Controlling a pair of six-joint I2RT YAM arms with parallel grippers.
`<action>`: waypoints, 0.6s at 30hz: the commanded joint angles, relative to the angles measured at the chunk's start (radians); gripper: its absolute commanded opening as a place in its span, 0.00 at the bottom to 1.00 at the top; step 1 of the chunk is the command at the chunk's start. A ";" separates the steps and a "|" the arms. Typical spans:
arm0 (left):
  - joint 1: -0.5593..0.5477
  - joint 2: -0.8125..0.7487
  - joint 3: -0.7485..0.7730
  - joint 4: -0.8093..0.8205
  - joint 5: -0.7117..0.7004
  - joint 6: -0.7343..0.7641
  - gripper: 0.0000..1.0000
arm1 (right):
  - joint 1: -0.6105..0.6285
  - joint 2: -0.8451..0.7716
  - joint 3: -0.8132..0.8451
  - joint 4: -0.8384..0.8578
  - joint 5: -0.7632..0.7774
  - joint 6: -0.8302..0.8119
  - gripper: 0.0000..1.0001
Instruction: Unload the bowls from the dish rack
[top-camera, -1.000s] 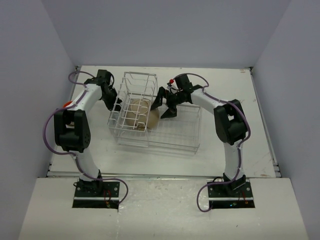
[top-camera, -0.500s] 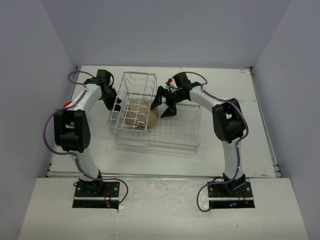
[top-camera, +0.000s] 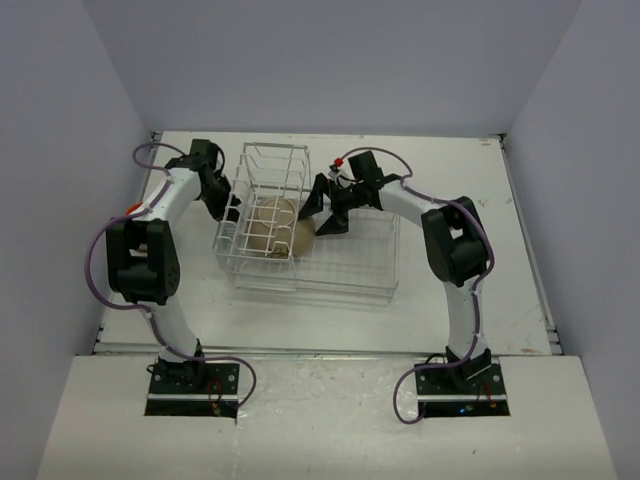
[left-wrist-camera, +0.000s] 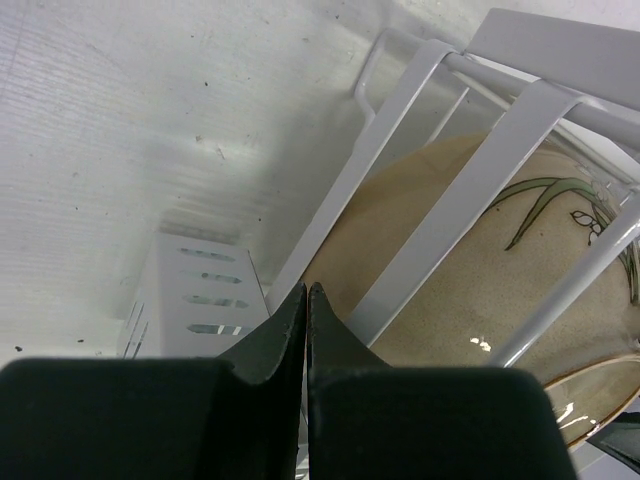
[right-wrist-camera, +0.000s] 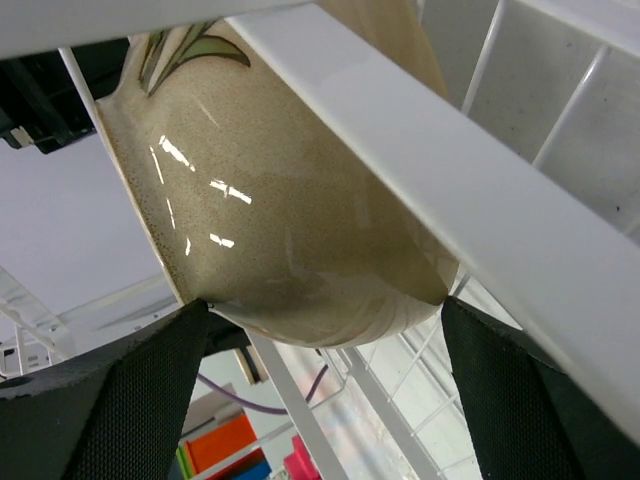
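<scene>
The dish rack (top-camera: 340, 282) stands mid-table, its tall slotted part on the left and its low basket on the right. The large tan bowl (top-camera: 268, 225) with dark leaf markings stands on edge in the tall part, with a paler round part showing at its right. My left gripper (top-camera: 232, 208) is shut and empty, its tips (left-wrist-camera: 306, 290) against the rack's left wires (left-wrist-camera: 470, 190), with the bowl (left-wrist-camera: 470, 290) just behind them. My right gripper (top-camera: 322, 220) is open wide and straddles the bowl (right-wrist-camera: 290, 220) from the right, under a rack bar (right-wrist-camera: 400, 150). The other bowls are out of view.
A white slotted piece (left-wrist-camera: 200, 300) sits at the rack's foot on the left. The white table (top-camera: 450, 180) is walled at the back and on both sides. Orange and pink things (right-wrist-camera: 215, 445) show blurred beyond the rack.
The right gripper has moved a little left, closer round the bowl. The rack has shifted slightly to the left. The left gripper has barely moved.
</scene>
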 joint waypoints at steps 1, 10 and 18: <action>-0.058 -0.024 -0.010 0.021 0.192 -0.040 0.00 | 0.114 -0.021 -0.038 0.293 -0.026 0.126 0.99; -0.058 -0.024 -0.012 0.021 0.193 -0.038 0.00 | 0.118 -0.037 -0.038 0.413 -0.030 0.116 0.99; -0.058 -0.018 -0.010 0.036 0.215 -0.049 0.00 | 0.161 0.085 0.294 -0.320 0.363 -0.073 0.99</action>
